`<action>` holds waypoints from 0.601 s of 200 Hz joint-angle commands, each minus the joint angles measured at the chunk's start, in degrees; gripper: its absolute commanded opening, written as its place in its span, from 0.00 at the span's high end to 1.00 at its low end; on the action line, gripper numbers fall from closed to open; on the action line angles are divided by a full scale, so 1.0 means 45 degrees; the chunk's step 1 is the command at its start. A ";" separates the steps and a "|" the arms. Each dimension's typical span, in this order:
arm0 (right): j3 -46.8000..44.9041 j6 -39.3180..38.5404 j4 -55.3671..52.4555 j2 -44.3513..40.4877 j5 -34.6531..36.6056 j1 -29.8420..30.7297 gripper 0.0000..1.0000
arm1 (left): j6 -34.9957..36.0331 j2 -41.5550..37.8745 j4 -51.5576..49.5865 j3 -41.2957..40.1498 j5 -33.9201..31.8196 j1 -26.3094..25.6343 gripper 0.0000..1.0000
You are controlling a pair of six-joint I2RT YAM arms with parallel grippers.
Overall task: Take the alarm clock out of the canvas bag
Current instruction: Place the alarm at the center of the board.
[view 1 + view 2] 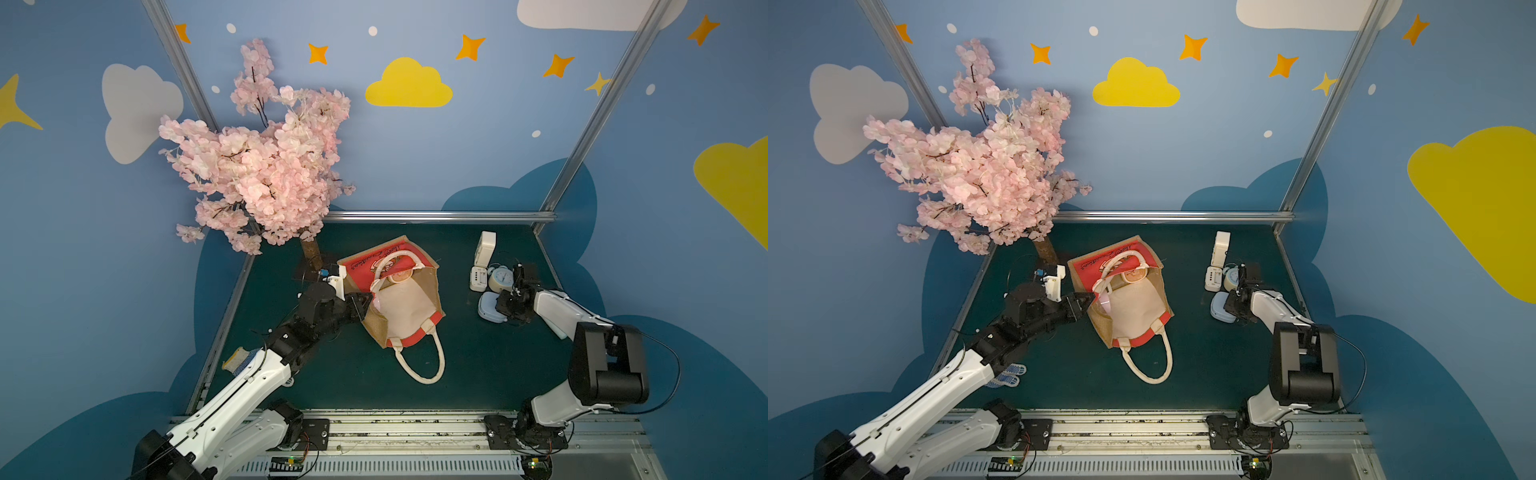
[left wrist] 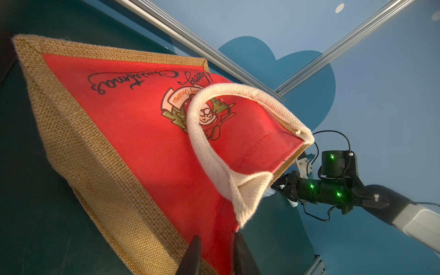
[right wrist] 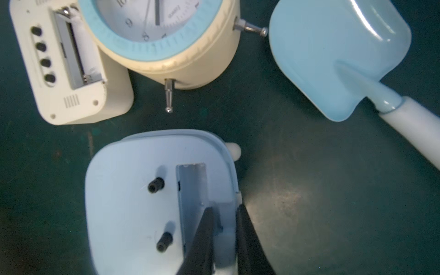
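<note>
the canvas bag lies tipped over in the middle of the green table. its mouth gapes toward the arms and one cream handle flops out in front. the left claw is pinched on the bag's rim at the mouth. in the left wrist view its two fingers sit either side of the red panel's edge, holding the mouth open.

over on the right, well apart from the bag, the right claw is down on a pale blue alarm clock. the clock lies face down on the table, back knobs and empty battery slot up. the fingers are close together with a lip of the clock's back between them, so the claw looks clamped on it. just beside it are a round cream clock, a square cream clock and a blue scoop. a white upright clock stands behind them.

so i'd say the main part is done: the clock is out of the bag and resting on the table. what is left looks small: let go of the clock, lift away and release the bag. something pale pink shows just inside the mouth by the left claw, and i cannot tell what it is.
</note>
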 commanded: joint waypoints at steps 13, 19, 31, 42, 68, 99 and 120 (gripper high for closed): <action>0.0529 -0.0343 0.0213 0.0237 -0.0089 -0.0171 0.85 | 0.0245 -0.0005 -0.0185 0.0187 -0.0173 0.0147 0.75; 0.0561 -0.0384 0.0211 0.0259 -0.0060 -0.0153 0.85 | 0.0226 -0.0007 -0.0181 0.0197 -0.0174 0.0162 0.75; 0.0619 -0.0445 0.0164 0.0268 -0.0062 -0.0168 0.83 | 0.0242 0.0026 -0.0178 0.0226 -0.0118 0.0181 0.75; 0.0659 -0.0472 0.0116 0.0241 -0.0056 -0.0168 0.77 | 0.0236 0.0024 -0.0198 0.0249 -0.0096 0.0186 0.75; 0.0658 -0.0424 0.0101 0.0261 -0.0002 -0.0172 0.51 | 0.0206 -0.0012 -0.0205 0.0238 -0.0077 0.0182 0.75; 0.0612 -0.0381 0.0131 0.0216 -0.0208 -0.0172 0.40 | 0.0206 -0.0180 -0.0292 0.0197 -0.0134 0.0203 0.75; 0.0448 -0.0232 0.0136 -0.0169 -0.0410 -0.0157 0.40 | 0.0216 -0.0299 -0.0360 0.0195 -0.0203 0.0203 0.75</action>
